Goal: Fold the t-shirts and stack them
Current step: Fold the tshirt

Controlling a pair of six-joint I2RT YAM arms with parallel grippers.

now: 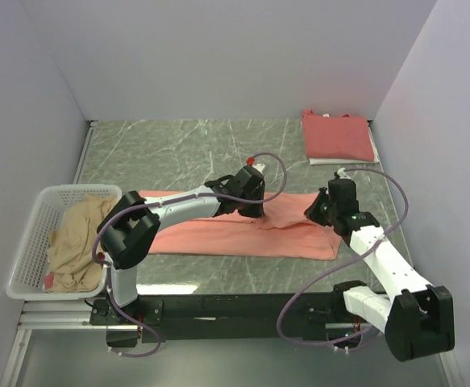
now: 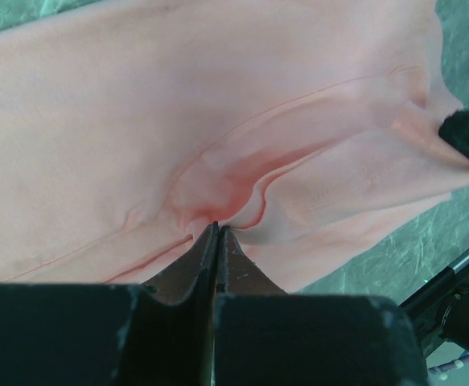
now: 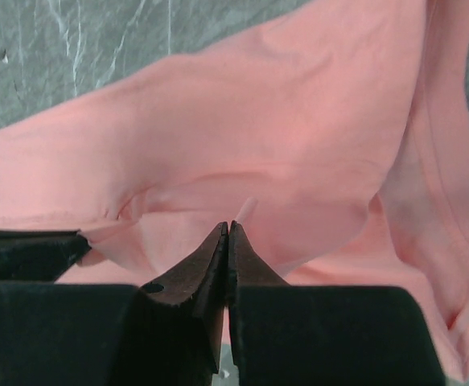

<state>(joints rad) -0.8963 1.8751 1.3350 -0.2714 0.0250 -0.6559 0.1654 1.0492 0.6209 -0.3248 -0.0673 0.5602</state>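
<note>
Two tools are pinching the salmon-orange t-shirt (image 1: 235, 235), which is lying as a long band across the middle of the desk (image 1: 178, 153). The left tool (image 2: 218, 229) is clamping a puckered ridge of cloth near the shirt's centre, its jaws pressed together. The right tool (image 3: 228, 227) is nipping a raised fold toward the shirt's right end, its jaws also together with a sliver of cloth between the tips. Gripping two spots side by side is probably meant to let the arms lift one straight edge and carry it over as a fold.

Just left of that shirt, a white lattice basket (image 1: 27, 250) is holding a crumpled pale tan t-shirt (image 1: 77, 238), waiting unfolded. Well beyond the shirt's right end, in the desk's far corner, a coral-red t-shirt (image 1: 337, 135) is lying folded flat, likely serving as the start of the stack.
</note>
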